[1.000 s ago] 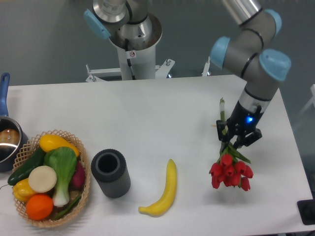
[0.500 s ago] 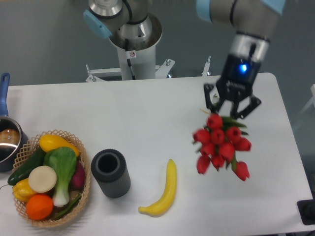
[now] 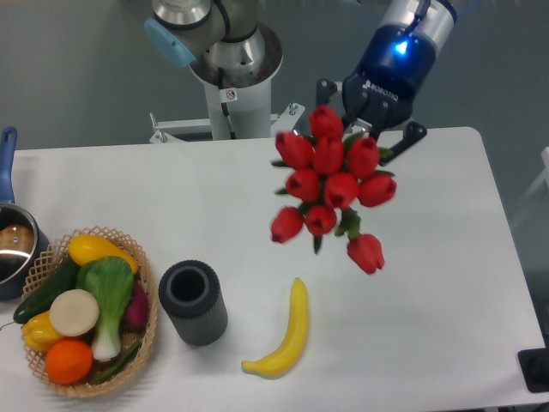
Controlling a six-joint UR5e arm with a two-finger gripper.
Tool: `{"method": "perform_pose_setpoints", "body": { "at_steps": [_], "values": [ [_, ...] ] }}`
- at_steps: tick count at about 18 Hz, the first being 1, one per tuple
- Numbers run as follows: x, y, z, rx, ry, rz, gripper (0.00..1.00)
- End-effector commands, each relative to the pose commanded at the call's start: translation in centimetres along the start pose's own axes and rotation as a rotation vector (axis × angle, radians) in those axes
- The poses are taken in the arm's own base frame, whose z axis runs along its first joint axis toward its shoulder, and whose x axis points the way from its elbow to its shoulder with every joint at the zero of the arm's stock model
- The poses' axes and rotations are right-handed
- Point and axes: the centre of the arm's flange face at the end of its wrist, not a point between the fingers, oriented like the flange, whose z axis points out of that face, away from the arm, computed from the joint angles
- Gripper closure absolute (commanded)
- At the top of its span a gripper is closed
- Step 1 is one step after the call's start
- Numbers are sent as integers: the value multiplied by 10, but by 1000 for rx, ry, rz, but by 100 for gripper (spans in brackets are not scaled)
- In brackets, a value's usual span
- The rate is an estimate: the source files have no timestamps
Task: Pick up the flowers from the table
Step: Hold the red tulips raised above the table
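Gripper point(image 3: 371, 120) pinching flowers point(image 3: 330, 189), raised clear above table point(image 3: 446, 283), red heads toward camera. Banana point(image 3: 285, 333) lying near, cylinder point(image 3: 193, 302) and basket point(image 3: 146, 335) left.

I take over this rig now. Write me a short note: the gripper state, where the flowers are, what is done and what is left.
Gripper: shut on the flowers, holding them by the stems, which the heads hide.
Flowers: in the air over the table, heads hanging toward the camera, touching nothing else.
Done: the bunch is picked up.
Left: hardly anything; probably just hold steady.
Nearby: banana, dark cylinder, vegetable basket, all lying or standing on the table.
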Motion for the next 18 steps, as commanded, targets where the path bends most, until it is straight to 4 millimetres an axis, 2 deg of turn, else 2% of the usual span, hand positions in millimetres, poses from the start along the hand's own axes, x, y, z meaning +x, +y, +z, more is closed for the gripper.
{"method": "perform_pose_setpoints", "body": {
  "at_steps": [18],
  "values": [
    [-3,7,-4,9,-1,-21,62]
  ]
}}
